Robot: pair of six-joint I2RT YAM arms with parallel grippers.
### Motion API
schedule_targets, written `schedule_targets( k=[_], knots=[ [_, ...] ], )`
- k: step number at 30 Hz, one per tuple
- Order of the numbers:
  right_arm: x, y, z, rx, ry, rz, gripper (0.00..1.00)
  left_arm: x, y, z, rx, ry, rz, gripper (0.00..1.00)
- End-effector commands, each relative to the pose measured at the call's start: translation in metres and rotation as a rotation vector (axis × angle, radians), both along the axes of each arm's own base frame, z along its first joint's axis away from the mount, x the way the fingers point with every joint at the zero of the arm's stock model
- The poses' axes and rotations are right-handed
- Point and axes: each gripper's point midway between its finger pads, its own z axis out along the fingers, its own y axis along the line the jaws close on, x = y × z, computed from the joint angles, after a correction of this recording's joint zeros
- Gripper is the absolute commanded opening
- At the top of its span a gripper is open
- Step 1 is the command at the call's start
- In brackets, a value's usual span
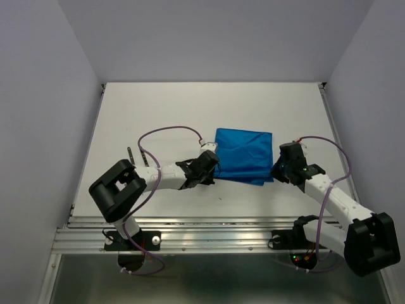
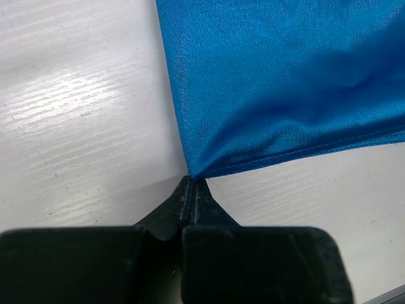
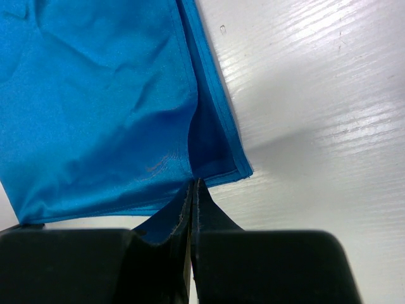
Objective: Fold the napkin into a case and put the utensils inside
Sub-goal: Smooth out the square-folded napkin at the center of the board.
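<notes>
Utensils: two slim dark pieces (image 1: pixel 130 154) lay on the white tabletop (image 1: pixel 158 107), beyond the left arm and well apart from the cloth; too small to tell knife from fork.
Left claw: the left claw (image 1: pixel 215 172) (image 2: pixel 192 185) reached in low from the left, its jaws pressed together on the near left corner of the napkin.
Napkin: the napkin (image 1: pixel 243 155) (image 2: pixel 285 76) (image 3: pixel 95 95) lay right of the tabletop's middle between the two claws, bright blue and creased. At its near left corner the fabric drew into a point. Two layers showed at its right edge.
Right claw: the right claw (image 1: pixel 276 172) (image 3: pixel 192 185) came in from the right, its jaws closed on the napkin's near edge, just beside the near right corner.
</notes>
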Motion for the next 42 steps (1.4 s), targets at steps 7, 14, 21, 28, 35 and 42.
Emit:
schedule_targets(
  k=[7, 14, 21, 28, 35, 42],
  knots=[
    [0.013, -0.006, 0.025, -0.029, -0.078, -0.031, 0.01, 0.01, -0.003, 0.028, -0.007, -0.066, -0.017, 0.0],
    [0.017, 0.0, 0.024, -0.007, -0.078, -0.022, 0.01, 0.004, -0.004, 0.025, -0.025, -0.055, -0.041, 0.28],
    [0.022, 0.001, 0.028, -0.003, -0.088, -0.022, 0.01, 0.0, -0.005, 0.022, -0.049, -0.055, -0.054, 0.41],
    [0.025, 0.002, 0.03, 0.009, -0.096, -0.04, 0.01, -0.002, -0.008, 0.014, -0.102, -0.044, -0.022, 0.4],
    [0.025, 0.005, 0.027, 0.025, -0.093, -0.038, 0.01, 0.001, -0.012, 0.009, -0.144, -0.044, 0.019, 0.34],
    [0.022, 0.004, 0.026, 0.022, -0.089, -0.031, 0.01, 0.008, -0.012, 0.008, -0.151, -0.056, 0.071, 0.2]
  ],
)
